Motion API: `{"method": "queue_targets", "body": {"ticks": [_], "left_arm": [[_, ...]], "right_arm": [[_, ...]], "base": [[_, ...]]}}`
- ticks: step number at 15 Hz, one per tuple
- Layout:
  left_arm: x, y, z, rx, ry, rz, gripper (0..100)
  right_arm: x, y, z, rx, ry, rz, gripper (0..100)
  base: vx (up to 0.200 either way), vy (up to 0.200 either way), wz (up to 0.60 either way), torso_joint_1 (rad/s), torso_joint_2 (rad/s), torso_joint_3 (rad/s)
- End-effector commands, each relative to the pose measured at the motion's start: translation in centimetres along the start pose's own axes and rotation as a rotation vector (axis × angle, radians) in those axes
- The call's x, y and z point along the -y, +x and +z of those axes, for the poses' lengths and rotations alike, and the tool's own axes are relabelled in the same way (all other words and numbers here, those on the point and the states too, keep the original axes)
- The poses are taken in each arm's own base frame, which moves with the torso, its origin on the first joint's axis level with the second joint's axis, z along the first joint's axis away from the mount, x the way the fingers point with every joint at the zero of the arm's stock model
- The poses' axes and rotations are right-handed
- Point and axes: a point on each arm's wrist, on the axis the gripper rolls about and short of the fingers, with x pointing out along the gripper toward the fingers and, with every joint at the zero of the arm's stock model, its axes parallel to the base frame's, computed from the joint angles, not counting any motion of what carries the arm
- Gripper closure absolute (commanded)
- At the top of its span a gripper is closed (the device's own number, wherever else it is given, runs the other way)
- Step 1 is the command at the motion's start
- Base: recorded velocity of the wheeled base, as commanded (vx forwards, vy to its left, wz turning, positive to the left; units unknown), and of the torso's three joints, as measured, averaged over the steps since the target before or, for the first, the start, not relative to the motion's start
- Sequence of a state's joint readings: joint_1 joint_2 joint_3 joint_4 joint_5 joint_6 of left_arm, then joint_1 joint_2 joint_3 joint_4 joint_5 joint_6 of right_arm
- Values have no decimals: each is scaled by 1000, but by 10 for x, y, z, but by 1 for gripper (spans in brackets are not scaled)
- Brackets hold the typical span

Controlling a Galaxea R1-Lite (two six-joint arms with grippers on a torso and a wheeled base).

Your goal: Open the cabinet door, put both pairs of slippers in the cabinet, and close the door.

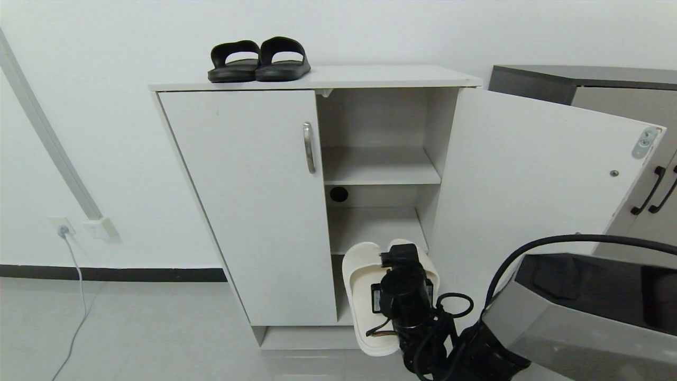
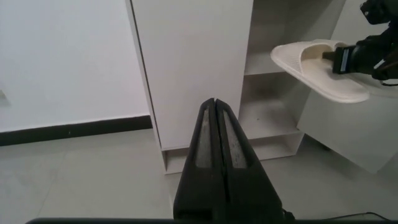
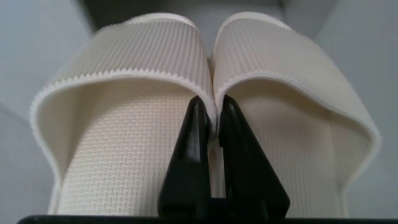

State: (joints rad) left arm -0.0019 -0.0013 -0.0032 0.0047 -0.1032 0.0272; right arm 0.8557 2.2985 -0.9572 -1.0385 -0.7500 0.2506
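Note:
The white cabinet (image 1: 248, 211) stands against the wall with its right door (image 1: 529, 185) swung open and its left door shut. A pair of black slippers (image 1: 259, 61) rests on the cabinet top. My right gripper (image 3: 211, 115) is shut on the pair of cream slippers (image 1: 365, 296), pinching their two inner straps together. It holds them in the air in front of the open lower compartment. The cream slippers (image 2: 320, 65) also show in the left wrist view beside the cabinet opening. My left gripper (image 2: 214, 109) is shut on nothing, well above the floor, facing the cabinet's left door.
Inside the open half are bare shelves (image 1: 381, 166). A grey cabinet (image 1: 629, 106) with black handles stands to the right, close behind the open door. A wall socket with a cable (image 1: 66, 233) is at the left. Tiled floor (image 1: 132, 328) lies open in front.

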Motion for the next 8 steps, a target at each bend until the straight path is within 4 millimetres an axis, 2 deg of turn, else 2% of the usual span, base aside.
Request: {"method": "queue_targets", "body": {"ticks": [1, 4, 8], "left_arm": [[0, 0, 0, -1, 0, -1, 100], [0, 0, 0, -1, 0, 1, 100], [0, 0, 0, -1, 0, -1, 100]], "right_arm": [[3, 4, -9, -20, -17, -16, 100], [0, 5, -10, -17, -16, -7, 100], [-6, 14, -23, -29, -21, 17, 100]], "base": [[0, 0, 0, 0, 0, 0], [0, 0, 0, 0, 0, 0], [0, 0, 0, 1, 2, -21]]}}
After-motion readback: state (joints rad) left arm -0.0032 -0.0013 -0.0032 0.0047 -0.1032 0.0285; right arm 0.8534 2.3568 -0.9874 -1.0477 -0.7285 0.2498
